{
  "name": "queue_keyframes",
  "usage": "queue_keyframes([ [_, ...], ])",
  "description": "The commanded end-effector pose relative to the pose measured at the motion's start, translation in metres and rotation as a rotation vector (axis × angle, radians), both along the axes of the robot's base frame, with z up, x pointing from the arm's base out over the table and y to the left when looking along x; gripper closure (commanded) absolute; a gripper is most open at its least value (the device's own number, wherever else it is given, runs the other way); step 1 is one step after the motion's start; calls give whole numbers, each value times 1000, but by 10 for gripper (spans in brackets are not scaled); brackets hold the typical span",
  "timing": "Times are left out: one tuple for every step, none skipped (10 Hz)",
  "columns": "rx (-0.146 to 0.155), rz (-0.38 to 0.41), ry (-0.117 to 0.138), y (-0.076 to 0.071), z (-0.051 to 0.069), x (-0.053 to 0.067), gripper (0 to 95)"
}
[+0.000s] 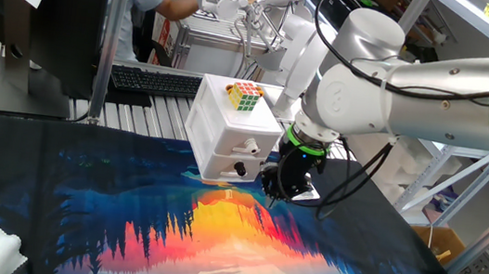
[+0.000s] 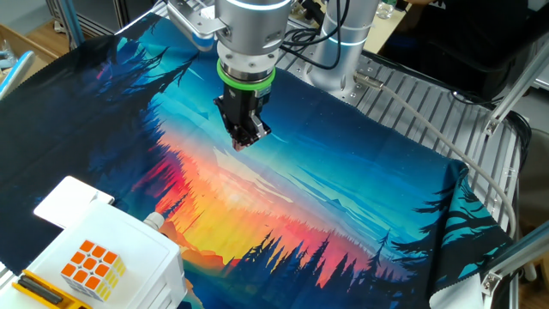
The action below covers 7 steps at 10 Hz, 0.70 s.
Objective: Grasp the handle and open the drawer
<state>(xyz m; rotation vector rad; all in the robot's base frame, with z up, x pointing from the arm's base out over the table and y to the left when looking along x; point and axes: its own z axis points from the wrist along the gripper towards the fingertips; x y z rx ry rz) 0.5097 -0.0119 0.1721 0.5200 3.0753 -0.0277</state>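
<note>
A small white two-drawer cabinet (image 1: 226,135) stands at the back of the colourful cloth. Its upper drawer (image 1: 225,141) bears a white handle (image 1: 249,146), and the front sits flush with the cabinet. The lower drawer has a round black knob (image 1: 241,167). In the other fixed view the cabinet (image 2: 129,253) is at the bottom left, with the handle (image 2: 154,221) poking out of its front. My gripper (image 1: 272,193) (image 2: 243,142) points down over the cloth, in front of the cabinet and apart from it. It is shut with nothing in it.
A Rubik's cube (image 1: 244,96) (image 2: 93,268) lies on the cabinet's top. A white sheet (image 2: 73,202) lies beside the cabinet. A black keyboard (image 1: 153,80) and a monitor sit to the left of it. The printed cloth (image 1: 212,245) covers the table.
</note>
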Motion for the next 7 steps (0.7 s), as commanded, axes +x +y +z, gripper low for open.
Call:
queue_keyframes([
  [43, -81, 67, -36, 10, 23, 950],
  [49, -80, 66, -36, 10, 16, 950],
  [52, -77, 64, -35, 9, 10, 950],
  [53, -74, 58, -34, 7, 6, 950],
  [52, -68, 52, -34, 7, 6, 950],
  [51, -57, 40, -34, 8, 6, 950],
  [44, -51, 31, -34, 8, 6, 950],
])
